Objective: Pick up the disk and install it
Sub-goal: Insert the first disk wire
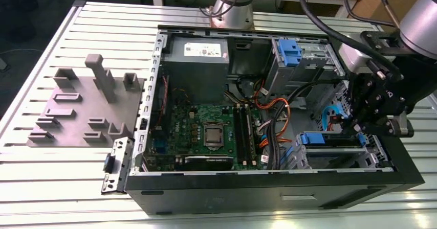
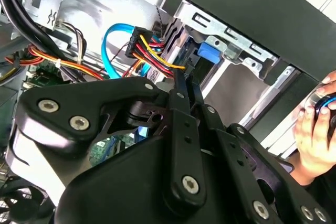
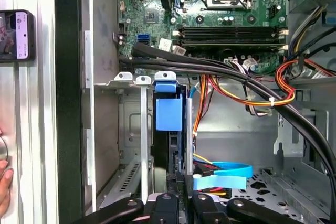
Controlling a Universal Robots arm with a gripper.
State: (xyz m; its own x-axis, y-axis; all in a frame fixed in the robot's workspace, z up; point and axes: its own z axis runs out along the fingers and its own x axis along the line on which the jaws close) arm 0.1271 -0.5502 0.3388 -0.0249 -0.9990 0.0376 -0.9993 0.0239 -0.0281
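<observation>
The disk stands edge-on in the drive cage at the open computer case's front corner. Its blue carrier tab faces the motherboard. In the exterior view the same blue tab shows on the cage near the case's right end. My gripper is at the disk's other end, its black fingers close together beside the slab. In the second wrist view the gripper reaches to the slot beside the blue tab. The exterior view has the gripper hanging just above the cage.
Red, yellow and light blue cables run right beside the fingers; thick black cables cross above the cage. A second blue carrier sits in the upper bay. A person's hand rests outside the case wall. A grey fixture lies on the table.
</observation>
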